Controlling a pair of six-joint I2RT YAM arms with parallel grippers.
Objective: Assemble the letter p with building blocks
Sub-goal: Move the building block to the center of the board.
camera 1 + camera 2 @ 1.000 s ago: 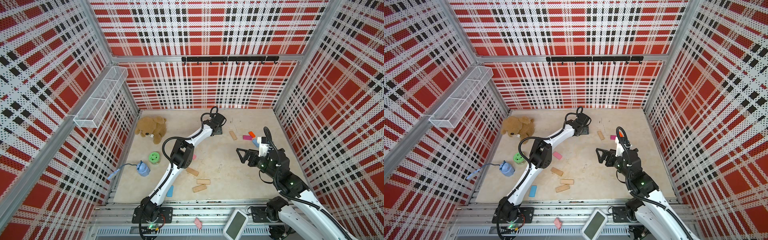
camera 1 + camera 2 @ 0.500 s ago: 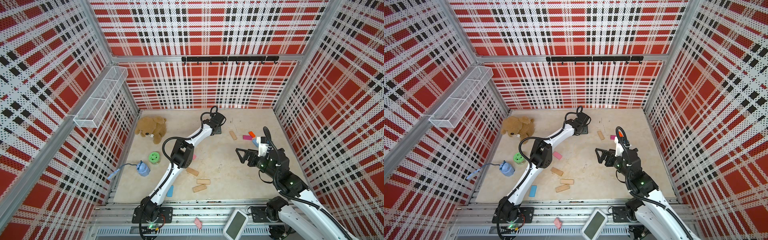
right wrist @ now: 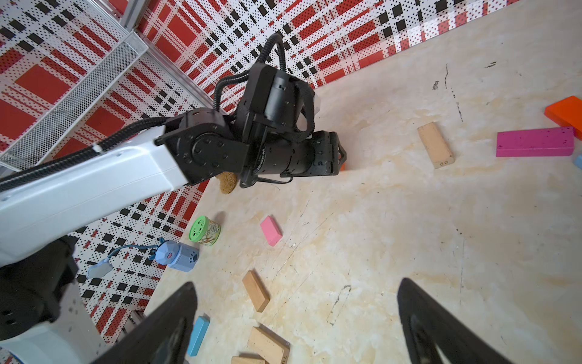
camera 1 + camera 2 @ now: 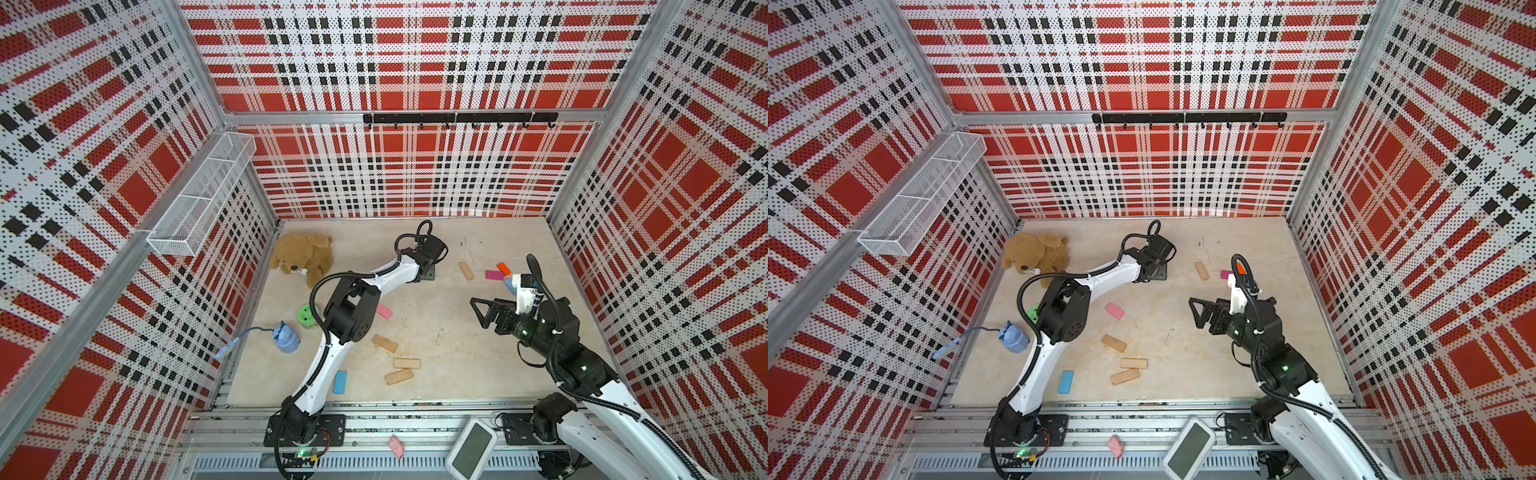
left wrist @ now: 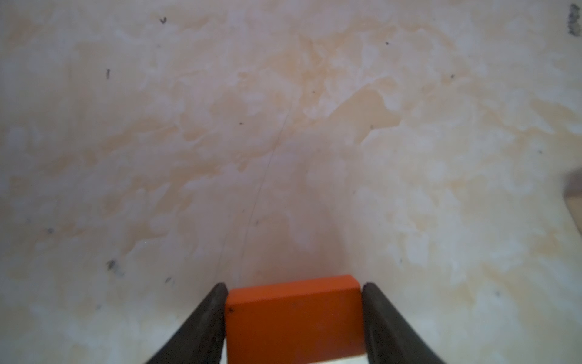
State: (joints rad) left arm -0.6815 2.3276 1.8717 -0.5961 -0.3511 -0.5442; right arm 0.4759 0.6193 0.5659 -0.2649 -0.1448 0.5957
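While left fingers (image 5: pixel 201 324) pinch orange block (image 5: pixel 293 318), right fingers (image 3: pixel 163 327) spread wide; touching nothing.

White arm links (image 4: pixel 320 374), black joints (image 4: pixel 351 309) — corrugated black cables (image 4: pixel 1020 303).

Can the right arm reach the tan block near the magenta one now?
Probably yes: the right gripper is open and empty, and the tan block lies flat with nothing touching it or between them.
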